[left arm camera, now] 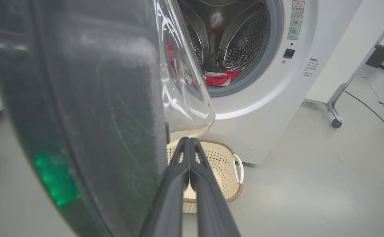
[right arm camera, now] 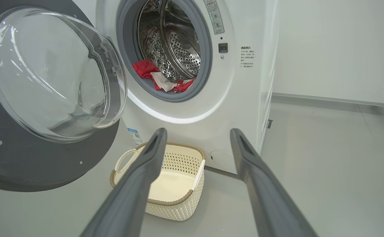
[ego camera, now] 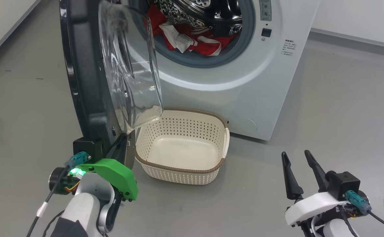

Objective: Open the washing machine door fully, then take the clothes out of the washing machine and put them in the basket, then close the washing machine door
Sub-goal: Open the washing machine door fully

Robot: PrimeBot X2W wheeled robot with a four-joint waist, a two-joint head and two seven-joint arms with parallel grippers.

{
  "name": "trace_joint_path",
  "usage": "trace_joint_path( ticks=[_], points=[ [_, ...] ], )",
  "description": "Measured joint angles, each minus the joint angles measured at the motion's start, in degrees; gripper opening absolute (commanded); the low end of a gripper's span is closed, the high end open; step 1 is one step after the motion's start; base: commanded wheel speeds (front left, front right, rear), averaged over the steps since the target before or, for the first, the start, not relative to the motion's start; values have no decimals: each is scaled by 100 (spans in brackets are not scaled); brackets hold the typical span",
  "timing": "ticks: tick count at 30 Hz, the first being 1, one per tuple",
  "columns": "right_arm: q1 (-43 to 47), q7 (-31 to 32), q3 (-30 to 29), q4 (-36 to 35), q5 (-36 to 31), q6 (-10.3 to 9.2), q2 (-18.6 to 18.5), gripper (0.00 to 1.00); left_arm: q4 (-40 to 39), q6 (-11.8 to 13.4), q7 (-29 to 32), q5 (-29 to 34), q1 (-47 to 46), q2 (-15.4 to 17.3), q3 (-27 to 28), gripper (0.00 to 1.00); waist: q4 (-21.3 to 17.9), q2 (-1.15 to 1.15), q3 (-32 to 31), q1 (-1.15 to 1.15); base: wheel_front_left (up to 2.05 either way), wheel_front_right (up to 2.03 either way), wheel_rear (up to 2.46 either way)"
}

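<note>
- Currently, your left gripper (left arm camera: 189, 141) has its fingers pressed together with nothing between them, low beside the inner edge of the washing machine door (ego camera: 83, 65); whether they touch it is unclear.
- Your right gripper (ego camera: 295, 154) hangs well apart from the work, fingers spread wide and empty.
- The door stands roughly square to the washing machine (ego camera: 244, 82), so it probably isn't fully open yet, and its glass bowl overhangs the far-left corner of the basket (ego camera: 178, 170).
- Pushing with closed tips on that glossy rim could let them skid off, leaving the door free to swing back.
- A skid to the right could knock the basket out of place.
- The clothes (ego camera: 192, 39) lie at the drum's mouth; lifting them out before the door clears risks snagging them on the bowl.
</note>
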Motion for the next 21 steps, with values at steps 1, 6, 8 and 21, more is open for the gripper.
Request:
trace_joint_path(
  ticks=[1,6,8,21],
  points=[
    [0,0,7,2,0,0,0,100,-1,0,-1,-2,3,4,11,0,25,0,10,0,0,0,0],
    [-1,0,32,5,-9,4,1,100,-2,49,-53,-67,42,20,156,0,126,0,87,0,0,0,0],
    [-2,0,33,5,-10,4,1,100,-3,52,-93,-108,65,44,201,0,145,0,114,0,0,0,0],
    [-69,0,93,9,-103,7,-18,100,-98,174,-302,-310,131,159,742,0,204,0,402,0,0,0,0]
  ],
)
